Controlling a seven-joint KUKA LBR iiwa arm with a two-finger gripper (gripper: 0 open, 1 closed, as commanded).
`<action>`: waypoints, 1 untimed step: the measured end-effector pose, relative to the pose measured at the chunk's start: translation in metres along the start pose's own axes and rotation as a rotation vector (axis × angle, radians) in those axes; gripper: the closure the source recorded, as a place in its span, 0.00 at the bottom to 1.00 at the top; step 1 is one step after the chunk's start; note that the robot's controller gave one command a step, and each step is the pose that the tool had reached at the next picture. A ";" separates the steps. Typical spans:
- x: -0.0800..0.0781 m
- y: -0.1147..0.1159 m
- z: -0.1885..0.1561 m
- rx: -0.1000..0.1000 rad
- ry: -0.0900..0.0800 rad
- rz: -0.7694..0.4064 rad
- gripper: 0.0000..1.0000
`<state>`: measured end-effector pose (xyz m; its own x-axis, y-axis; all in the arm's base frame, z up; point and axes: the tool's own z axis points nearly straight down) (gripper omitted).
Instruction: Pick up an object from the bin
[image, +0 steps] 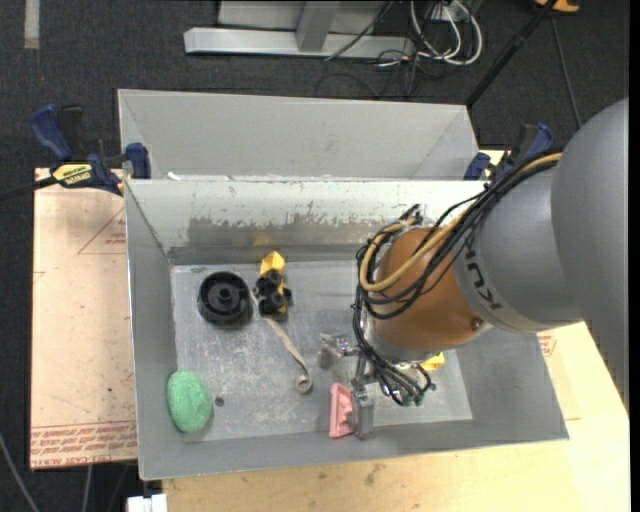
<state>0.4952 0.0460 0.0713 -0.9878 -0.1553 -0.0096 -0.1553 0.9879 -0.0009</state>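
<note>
My gripper hangs low over the bin's front middle, under the orange wrist cover. A small pink wedge-shaped thing lies right against its left side, near the front wall; whether it is gripped cannot be seen. A thin tan strap curls on the floor just to the left. A bit of a yellow thing peeks out from under the wrist on the right.
A black round ribbed disc and a yellow-and-black toy figure sit at the back left. A green oval sponge-like lump lies in the front left corner. The arm and its cables cover the bin's right half.
</note>
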 end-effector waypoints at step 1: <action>0.011 0.009 -0.001 -0.002 0.011 0.258 1.00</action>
<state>0.4828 0.0531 0.0724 -0.9948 0.1019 0.0012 0.1019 0.9948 0.0020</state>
